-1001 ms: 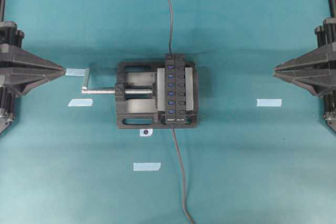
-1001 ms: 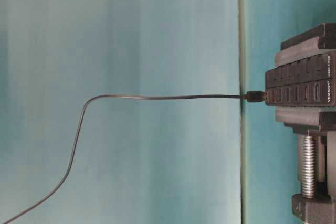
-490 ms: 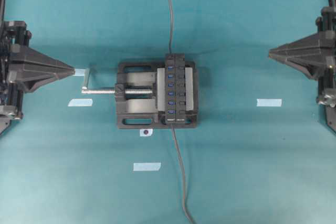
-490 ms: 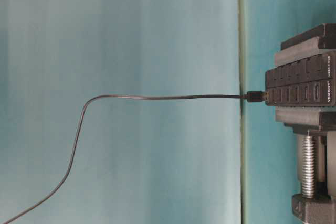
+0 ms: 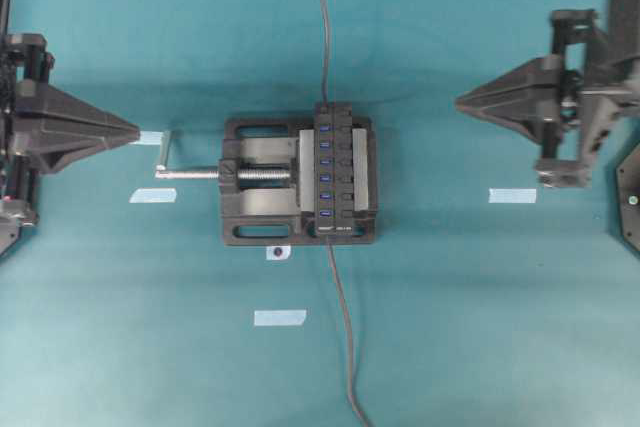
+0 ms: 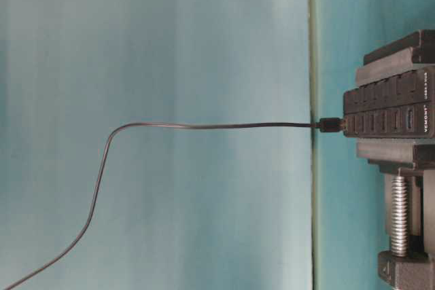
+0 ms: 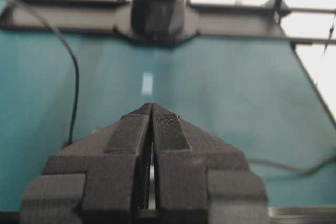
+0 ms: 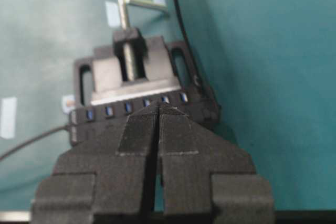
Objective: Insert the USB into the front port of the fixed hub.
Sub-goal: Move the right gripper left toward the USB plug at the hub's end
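The fixed hub (image 5: 335, 169) is a black bar with blue ports, clamped in a vise (image 5: 250, 222) at mid-table. The USB cable (image 5: 343, 332) runs from the near edge up to the hub's front end. Its plug (image 5: 329, 246) is too small to make out there. The right wrist view shows this cable (image 8: 31, 141) reaching the hub (image 8: 113, 111) at its left end. My left gripper (image 5: 133, 132) is shut and empty by the vise handle. My right gripper (image 5: 460, 103) is shut and empty, well right of the hub, pointing at it.
The hub's own cable (image 5: 322, 27) leaves its far end toward the back, ending in a plug (image 6: 331, 125). The vise's silver screw and handle (image 5: 190, 173) stick out to the left. Pale tape strips (image 5: 512, 195) (image 5: 279, 317) lie on the teal mat.
My right arm has swung in from the right edge toward the middle, and its jaws have closed. The left gripper edged slightly right, then held. Hub and cables have not moved.
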